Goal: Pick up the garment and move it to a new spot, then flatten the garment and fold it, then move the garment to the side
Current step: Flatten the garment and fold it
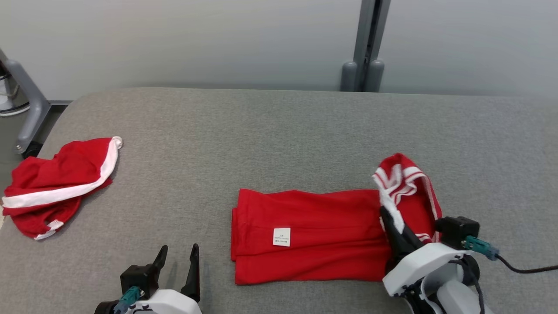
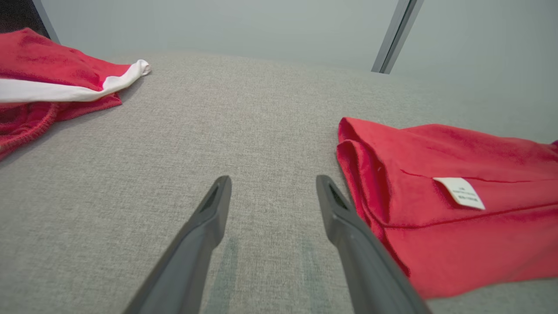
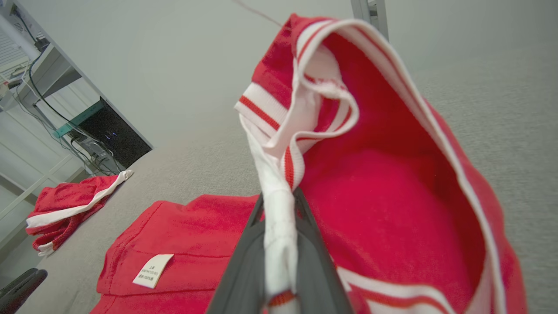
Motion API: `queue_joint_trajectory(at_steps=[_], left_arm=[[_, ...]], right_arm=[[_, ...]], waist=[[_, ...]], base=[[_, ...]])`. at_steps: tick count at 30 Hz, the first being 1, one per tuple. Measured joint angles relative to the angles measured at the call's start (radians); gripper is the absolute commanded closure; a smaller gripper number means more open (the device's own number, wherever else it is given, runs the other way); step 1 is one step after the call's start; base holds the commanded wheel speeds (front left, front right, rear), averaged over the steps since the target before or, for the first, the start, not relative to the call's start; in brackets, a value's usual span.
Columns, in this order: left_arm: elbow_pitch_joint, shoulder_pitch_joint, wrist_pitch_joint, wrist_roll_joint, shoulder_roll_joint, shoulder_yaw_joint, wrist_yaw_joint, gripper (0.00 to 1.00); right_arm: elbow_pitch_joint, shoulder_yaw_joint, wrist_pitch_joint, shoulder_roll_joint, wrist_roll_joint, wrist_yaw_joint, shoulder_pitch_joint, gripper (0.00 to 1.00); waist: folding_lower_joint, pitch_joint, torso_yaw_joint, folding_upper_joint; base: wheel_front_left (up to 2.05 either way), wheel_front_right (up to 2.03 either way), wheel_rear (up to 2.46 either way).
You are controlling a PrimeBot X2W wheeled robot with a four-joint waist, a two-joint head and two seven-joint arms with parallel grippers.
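Keep the striped trim (image 1: 394,185) clamped between the closed fingers of the right gripper (image 1: 389,216). Carry that lifted end in a low, even arc toward the white label (image 1: 281,237). Set it down square, edges aligned, without dragging the layers beneath. Looks like the folding step, partly done. Hold the left gripper (image 1: 179,247), fingers spread apart and empty, where it rests left of the label, ready to pin the near edge if needed.

Garment (image 1: 314,257): flat on the grey table (image 1: 279,131) around the label, with its right end raised right of the label, rising straight out of the right gripper's fingertips. Leave alone the other red garment (image 1: 56,183) far left of the label.
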Motion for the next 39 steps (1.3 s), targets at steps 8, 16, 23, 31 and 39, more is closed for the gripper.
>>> queue_joint_trajectory(at_steps=[8, 16, 23, 31, 39], left_arm=[[0.007, 0.007, 0.0, 0.008, -0.001, -0.023, -0.004, 0.0], [0.011, 0.006, 0.0, 0.014, 0.0, -0.068, -0.01, 0.0], [0.011, 0.007, 0.0, 0.01, 0.001, -0.073, 0.001, 0.0], [-0.022, 0.006, 0.0, 0.007, 0.0, -0.04, 0.024, 0.0], [-0.055, 0.005, 0.0, 0.03, 0.0, -0.012, 0.035, 0.0]], right_arm=[[-0.005, 0.155, 0.038, 0.01, 0.04, 0.0, -0.028, 1.0], [0.077, 0.237, 0.031, 0.016, 0.067, 0.0, -0.097, 1.0], [0.068, 0.325, 0.003, 0.024, 0.146, 0.0, -0.143, 0.0], [0.063, 0.057, -0.019, 0.017, -0.033, 0.0, -0.162, 0.0], [-0.048, -0.261, -0.02, 0.015, -0.336, 0.0, -0.009, 0.0]], waist=[[0.0, -0.008, 0.091, 0.0], [0.0, -0.012, 0.214, 0.0], [0.0, -0.012, 0.263, 0.0], [0.0, -0.013, 0.188, 0.0], [0.0, -0.013, 0.083, 0.0]], base=[[0.0, 0.0, 0.0], [0.0, 0.0, 0.0], [0.0, 0.0, 0.0], [0.0, 0.0, 0.0], [0.0, 0.0, 0.0]])
